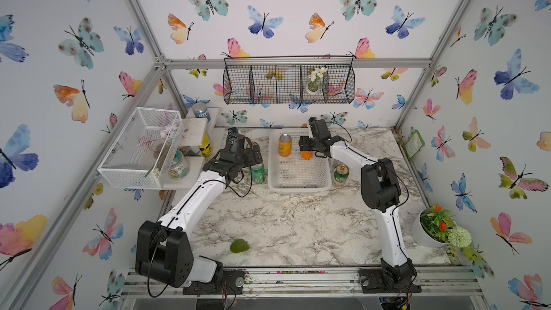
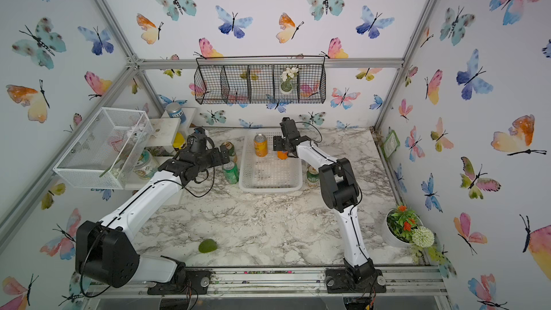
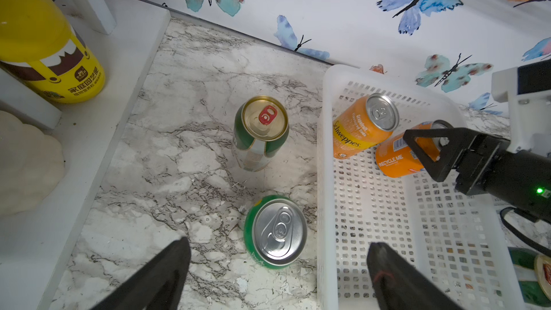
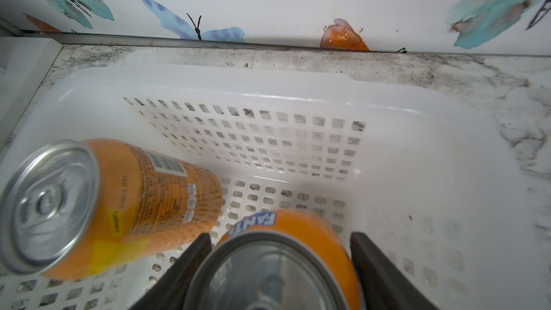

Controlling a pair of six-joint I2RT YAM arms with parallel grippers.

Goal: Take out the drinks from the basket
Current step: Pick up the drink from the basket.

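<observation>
Nearest the front edge of the marble table lies a small rounded green thing, with a flower pot well off at the right side. Further in, the left gripper hangs over the table just left of the basket, its fingers spread wide and holding nothing. The bright green can stands upright below the gap between them, just beside the basket's left wall. On the other side of the basket, near its right wall, a green-and-white can with a gold top stands upright on the table. A second gold-topped can stands on the table left of the basket, beyond the bright green one. The near half of the white basket is bare. At its far end are two orange cans: one stands free by the far left corner, and the other sits between the fingers of the right gripper. Those fingers are drawn in narrow, hard by the can on both sides, but I cannot tell whether they press on it. Farthest back, a yellow bottle stands on the white shelf at the left, and a black wire basket hangs on the back wall.
</observation>
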